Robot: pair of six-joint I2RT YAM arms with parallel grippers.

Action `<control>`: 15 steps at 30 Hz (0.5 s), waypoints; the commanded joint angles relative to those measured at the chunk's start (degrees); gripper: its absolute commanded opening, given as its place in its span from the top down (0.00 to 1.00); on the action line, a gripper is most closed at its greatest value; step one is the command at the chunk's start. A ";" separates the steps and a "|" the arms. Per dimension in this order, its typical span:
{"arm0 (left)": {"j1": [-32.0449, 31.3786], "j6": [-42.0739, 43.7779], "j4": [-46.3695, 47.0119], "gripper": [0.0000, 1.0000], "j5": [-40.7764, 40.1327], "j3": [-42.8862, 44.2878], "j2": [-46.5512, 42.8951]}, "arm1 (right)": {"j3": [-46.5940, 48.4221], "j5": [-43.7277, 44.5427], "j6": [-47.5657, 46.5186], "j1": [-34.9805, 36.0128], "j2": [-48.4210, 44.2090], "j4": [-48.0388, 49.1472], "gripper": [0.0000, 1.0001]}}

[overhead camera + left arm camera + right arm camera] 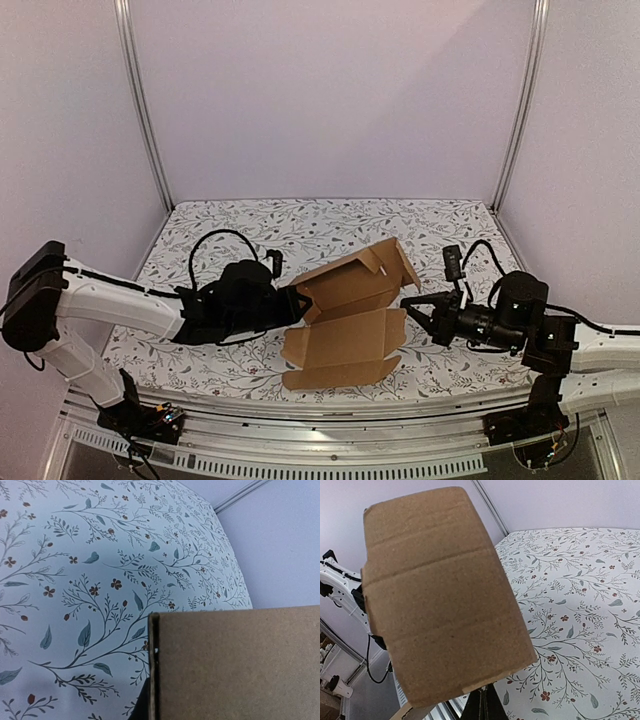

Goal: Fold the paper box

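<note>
Between the two arms, above the middle of the flower-patterned table (pixel 250 225), is the paper box (pixel 345 320), half formed: its far part stands up as a leaning, open-sided shell, while a wide flat panel hangs down toward the near edge. The left gripper (pixel 298 303) is closed at the box's left wall and seems to pinch the cardboard there. The right gripper (pixel 408 298) is closed too, its tips against the raised right flap; whether it holds that flap or only presses it I cannot tell. The step in hand looks like raising and squaring the side walls, with the lid not yet brought over. The next move probably calls for steadying the left wall while the right flap is pushed inward until it stands upright, gently, since the thin board could buckle
</note>
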 commanded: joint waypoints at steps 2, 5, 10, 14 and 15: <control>0.95 -0.10 5.43 1.00 4.51 -1.58 -1.69 | 2.52 -1.94 0.04 1.37 4.12 8.28 1.00; 0.98 0.06 6.85 1.00 5.82 -1.72 -1.58 | 2.79 -2.14 -0.36 1.55 5.63 10.76 1.00; 1.04 0.48 8.36 1.00 6.86 -2.41 -1.42 | 4.33 -3.21 -0.70 1.95 6.56 13.04 1.00; 1.04 1.08 8.71 1.00 7.21 -2.43 -1.23 | 5.36 -4.04 -1.15 2.12 6.78 13.15 1.00; 1.04 1.25 8.77 1.00 7.16 -2.43 -1.22 | 5.62 -4.30 -1.09 2.22 6.80 13.15 1.00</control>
